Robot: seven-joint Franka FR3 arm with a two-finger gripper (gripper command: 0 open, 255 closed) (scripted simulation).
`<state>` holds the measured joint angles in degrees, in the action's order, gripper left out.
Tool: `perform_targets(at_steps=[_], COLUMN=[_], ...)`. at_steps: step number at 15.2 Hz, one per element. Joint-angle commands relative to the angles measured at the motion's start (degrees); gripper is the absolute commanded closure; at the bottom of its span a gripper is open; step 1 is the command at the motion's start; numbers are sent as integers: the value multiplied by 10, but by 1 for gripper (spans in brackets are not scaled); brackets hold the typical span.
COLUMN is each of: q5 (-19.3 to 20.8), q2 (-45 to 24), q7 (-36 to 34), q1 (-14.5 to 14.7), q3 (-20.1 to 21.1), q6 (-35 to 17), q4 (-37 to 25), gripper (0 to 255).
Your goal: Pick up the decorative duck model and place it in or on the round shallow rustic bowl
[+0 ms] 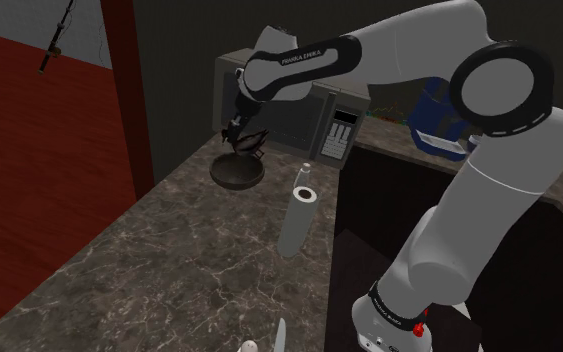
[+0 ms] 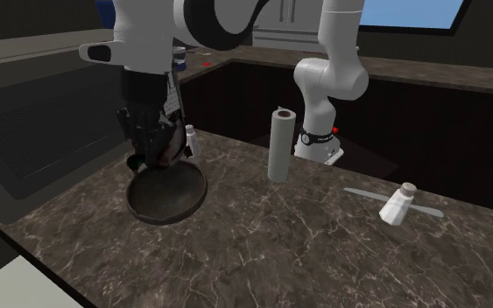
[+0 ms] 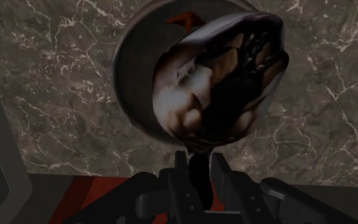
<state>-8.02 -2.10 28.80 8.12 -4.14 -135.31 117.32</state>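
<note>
Duck model (image 3: 222,83) hangs pinched in my end effector (image 3: 200,167), directly over the dark bowl (image 3: 136,76), so letting go should land it inside.

**One of nearly everything, two shakers**

The desk (image 2: 262,236) is carrying one dark round bowl (image 2: 167,194), one paper towel roll (image 2: 279,145), one knife (image 2: 362,192) and one microwave (image 1: 344,130). Two small white shakers are sitting there, the first shaker (image 2: 189,140) and the second shaker (image 2: 396,204). One pincer (image 3: 199,167) is clasping one duck (image 3: 219,83).
</note>
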Motion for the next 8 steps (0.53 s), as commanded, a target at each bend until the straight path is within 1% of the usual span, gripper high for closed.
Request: perform_targets(at_steps=[1,8], q5=[-4,-14], q2=[-10,-33], q7=[7,18], q1=[-2,-2], q3=[-1,0], q6=[-11,-61], q4=[2,29], gripper=[255,255])
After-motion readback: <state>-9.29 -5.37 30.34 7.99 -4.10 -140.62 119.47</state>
